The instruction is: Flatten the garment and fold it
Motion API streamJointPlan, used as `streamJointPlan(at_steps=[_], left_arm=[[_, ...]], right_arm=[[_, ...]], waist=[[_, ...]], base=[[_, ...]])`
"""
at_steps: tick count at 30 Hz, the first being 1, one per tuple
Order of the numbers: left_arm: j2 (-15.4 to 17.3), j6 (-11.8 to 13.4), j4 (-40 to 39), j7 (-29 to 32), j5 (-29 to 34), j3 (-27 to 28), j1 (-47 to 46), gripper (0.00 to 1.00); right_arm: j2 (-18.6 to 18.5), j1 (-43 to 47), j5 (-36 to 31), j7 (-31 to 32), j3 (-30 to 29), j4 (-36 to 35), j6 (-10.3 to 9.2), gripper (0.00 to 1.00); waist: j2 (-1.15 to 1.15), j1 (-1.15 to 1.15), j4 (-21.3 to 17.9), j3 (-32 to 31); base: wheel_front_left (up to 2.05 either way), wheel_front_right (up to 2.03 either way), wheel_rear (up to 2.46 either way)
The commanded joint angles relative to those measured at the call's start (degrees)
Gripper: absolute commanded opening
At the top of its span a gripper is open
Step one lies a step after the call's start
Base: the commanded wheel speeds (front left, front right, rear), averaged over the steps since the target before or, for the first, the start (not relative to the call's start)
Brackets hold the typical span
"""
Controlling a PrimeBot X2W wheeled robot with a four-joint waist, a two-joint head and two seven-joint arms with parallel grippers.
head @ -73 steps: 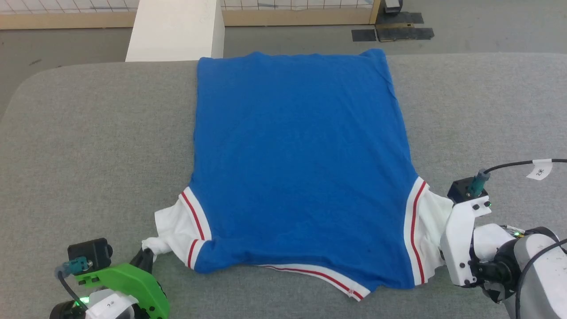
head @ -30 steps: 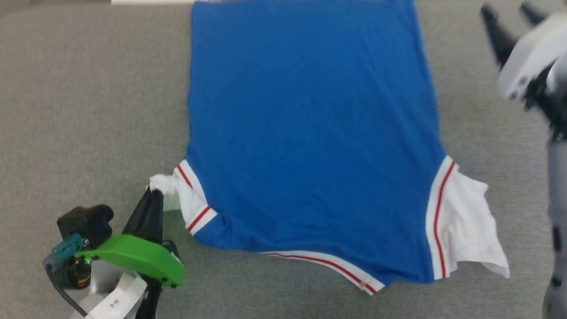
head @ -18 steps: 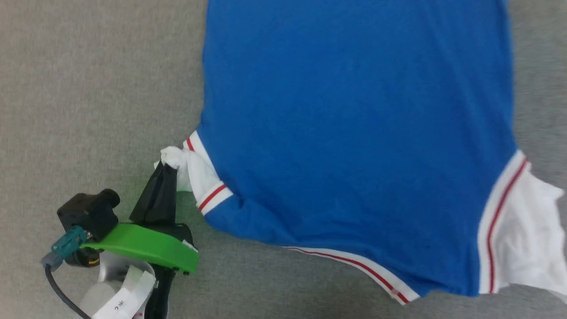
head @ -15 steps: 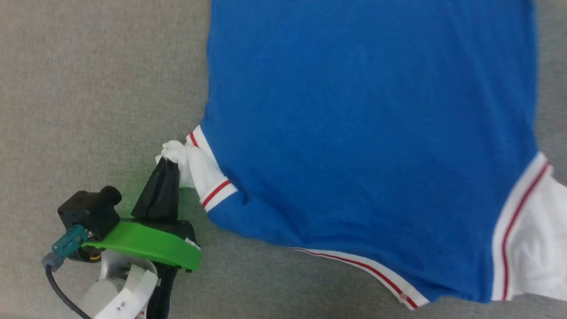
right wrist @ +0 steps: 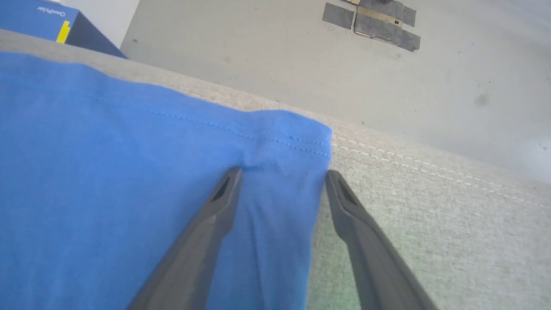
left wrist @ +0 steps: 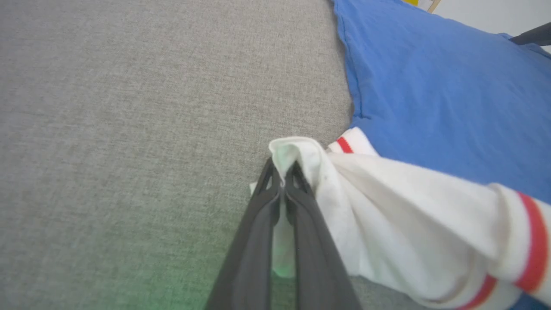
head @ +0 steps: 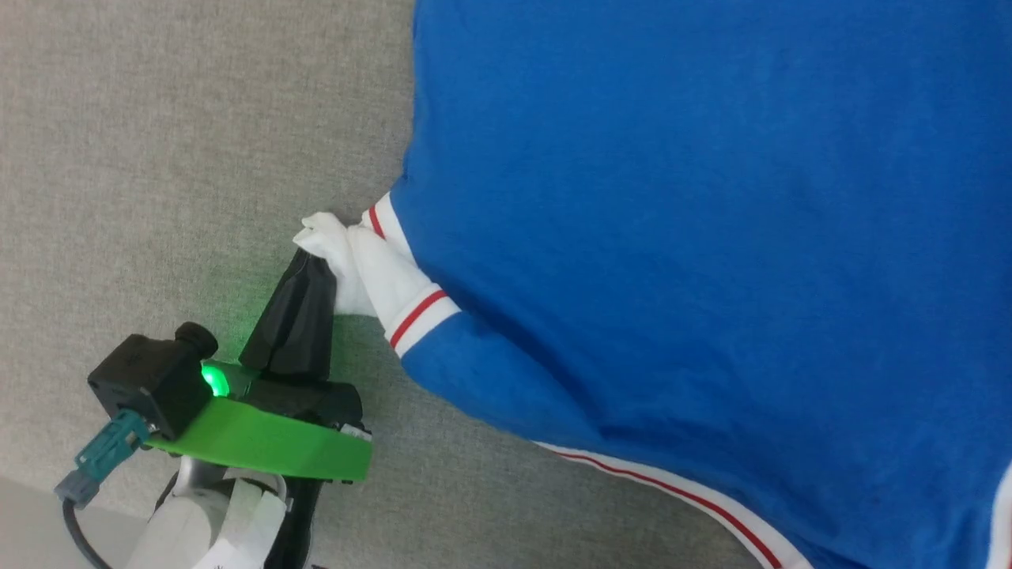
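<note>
The garment (head: 680, 237), royal blue with white sleeves and red-striped trim, lies spread flat on the grey table (head: 158, 142). My left gripper (head: 304, 265) is shut on the bunched end of the white sleeve (head: 348, 261) at the garment's left side. The left wrist view shows that sleeve (left wrist: 387, 215) pinched at the tips of my left gripper (left wrist: 282, 170) and pulled taut. In the right wrist view my right gripper (right wrist: 282, 174) stands open, its fingers (right wrist: 215, 202) straddling a hemmed corner of the blue garment (right wrist: 107, 172) near the table's far edge.
The grey fabric table (right wrist: 430, 215) ends just past the garment's corner, with grey floor (right wrist: 280, 56) beyond. A blue box (right wrist: 38, 21) stands at the upper left of the right wrist view, and dark tape patches (right wrist: 374, 21) lie on the floor.
The head camera has tilted down and closer, so the garment has shifted up and right in the picture. My left gripper keeps its hold on the sleeve. The right arm has left the head view.
</note>
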Motion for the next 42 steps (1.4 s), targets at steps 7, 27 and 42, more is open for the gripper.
streamJointPlan(at_steps=[7,27,42], left_arm=[[0.5,0.0,-0.4,-0.2,0.5,-0.1,-1.0,0.00],[2.4,-0.4,5.1,1.5,0.4,-0.3,-1.8,0.00],[4.1,1.9,8.3,5.6,-0.9,-0.2,3.5,0.00]], right_arm=[[-0.6,0.7,1.6,7.6,2.6,1.5,-0.06,0.08],[0.1,3.9,4.8,1.9,2.1,-3.2,-0.06,0.00],[-6.9,26.9,21.1,-0.6,9.2,-12.0,-0.06,0.00]], waist=[[0.00,-0.01,0.8,1.8],[0.00,-0.01,-5.7,-12.3],[0.00,-0.01,-15.2,-29.7]], base=[[0.00,0.00,0.00],[0.00,0.00,0.00],[0.00,0.00,0.00]])
